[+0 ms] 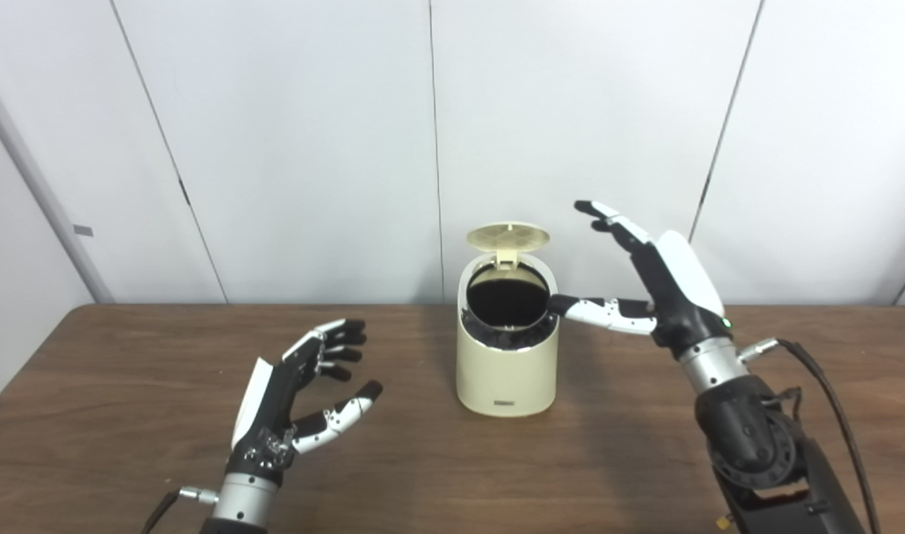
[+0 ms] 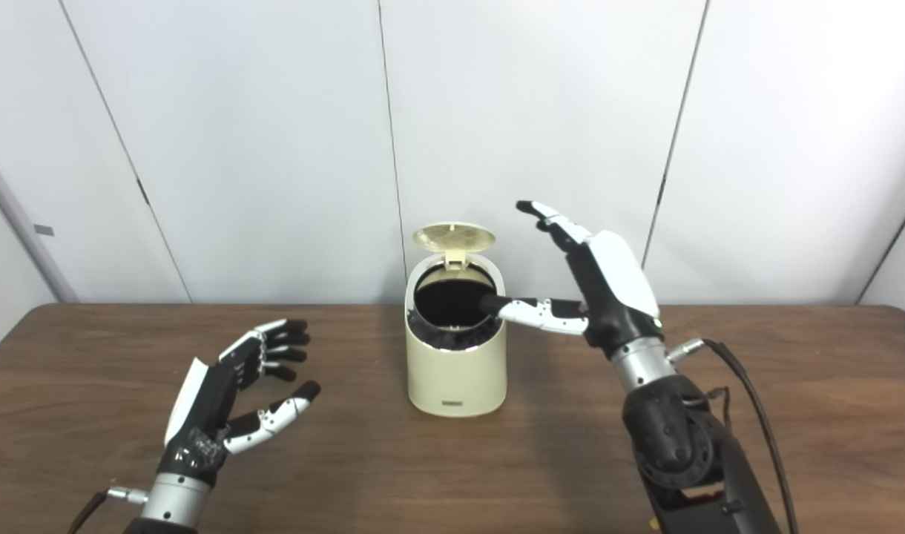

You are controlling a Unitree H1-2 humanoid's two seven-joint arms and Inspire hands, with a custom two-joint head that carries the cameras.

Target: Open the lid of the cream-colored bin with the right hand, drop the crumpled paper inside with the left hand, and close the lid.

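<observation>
The cream-colored bin (image 1: 506, 371) stands upright at the middle of the wooden table, its round lid (image 1: 508, 236) flipped up at the back and its dark inside showing. No crumpled paper is visible anywhere. My right hand (image 1: 656, 285) is raised just right of the bin, open, fingers pointing up toward the lid's height and the thumb tip touching the bin's right rim. My left hand (image 1: 304, 400) hovers over the table to the left of the bin, open and empty, palm facing the bin, fingers spread.
The brown wooden table (image 1: 438, 475) stretches wide on both sides of the bin. White wall panels (image 1: 311, 148) close off the back. A black cable (image 1: 831, 400) runs along the right forearm.
</observation>
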